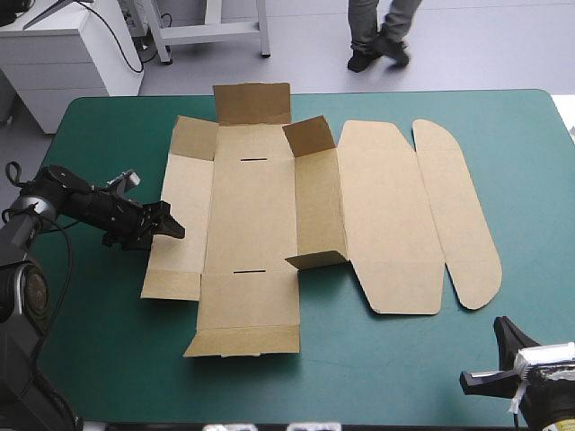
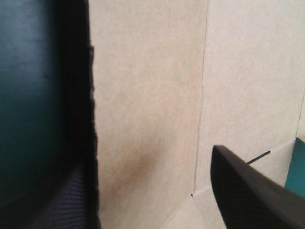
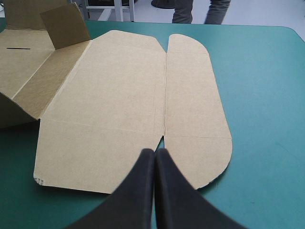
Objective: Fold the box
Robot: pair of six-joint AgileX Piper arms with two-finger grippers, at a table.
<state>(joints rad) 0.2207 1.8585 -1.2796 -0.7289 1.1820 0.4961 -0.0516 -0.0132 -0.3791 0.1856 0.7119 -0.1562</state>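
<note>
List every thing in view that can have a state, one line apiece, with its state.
Brown cut-board box: unfolded, mostly flat.
Side wall next to the lid: folded out, nearly flat.
Wide lid panel: lying flat.
Left black fin-fingered gripper: open, at the box's left edge.
Right black fin-fingered gripper: shut, holding nothing, apart from the box.

The left wrist view crops the box (image 2: 147, 95); one finger (image 2: 66, 205) of the left tool (image 2: 152, 162) is dim.
</note>
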